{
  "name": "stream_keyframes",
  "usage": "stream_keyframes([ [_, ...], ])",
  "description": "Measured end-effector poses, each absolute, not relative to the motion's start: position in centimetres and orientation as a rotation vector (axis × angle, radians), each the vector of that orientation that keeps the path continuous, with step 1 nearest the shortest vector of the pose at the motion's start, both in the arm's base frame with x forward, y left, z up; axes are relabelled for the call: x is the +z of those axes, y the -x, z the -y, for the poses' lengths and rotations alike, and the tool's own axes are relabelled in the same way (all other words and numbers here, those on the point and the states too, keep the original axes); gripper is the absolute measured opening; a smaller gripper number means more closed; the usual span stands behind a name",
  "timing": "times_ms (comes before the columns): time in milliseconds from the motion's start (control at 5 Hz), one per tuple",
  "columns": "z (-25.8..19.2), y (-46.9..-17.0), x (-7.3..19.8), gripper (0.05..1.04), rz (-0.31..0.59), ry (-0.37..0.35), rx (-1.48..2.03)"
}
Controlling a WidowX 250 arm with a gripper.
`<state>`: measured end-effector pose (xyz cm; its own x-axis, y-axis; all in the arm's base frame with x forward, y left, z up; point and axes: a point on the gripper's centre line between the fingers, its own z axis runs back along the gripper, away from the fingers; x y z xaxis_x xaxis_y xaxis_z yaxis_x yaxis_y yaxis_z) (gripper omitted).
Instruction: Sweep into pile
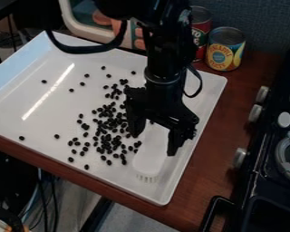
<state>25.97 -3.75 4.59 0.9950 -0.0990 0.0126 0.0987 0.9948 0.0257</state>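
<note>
I have my gripper (153, 145) over the right side of the white tray (38, 118), its fingers apparently clamped on the white brush (150, 156), though the dark arm makes that hard to confirm. The brush's bristles point toward the tray's near edge. Just beside it, I see black beans (109, 128) loosely clustered, with several strays farther left.

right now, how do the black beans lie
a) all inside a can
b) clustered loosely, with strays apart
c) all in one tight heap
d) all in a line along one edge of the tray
b, since the black beans bunch loosely around the middle of the white tray, while single ones lie well away on its left part.
</note>
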Motion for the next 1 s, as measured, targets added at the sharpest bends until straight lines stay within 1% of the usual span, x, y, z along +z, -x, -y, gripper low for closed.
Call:
stream_keyframes([
  [600, 3.3, -25.9, 2.4, 0.999, -0.036, -0.021, -0.084],
  [800, 2.9, -26.0, 1.9, 0.95, -0.044, -0.006, -0.053],
  [1000, 2.4, -26.4, 1.6, 0.763, -0.038, 0.023, -0.024],
])
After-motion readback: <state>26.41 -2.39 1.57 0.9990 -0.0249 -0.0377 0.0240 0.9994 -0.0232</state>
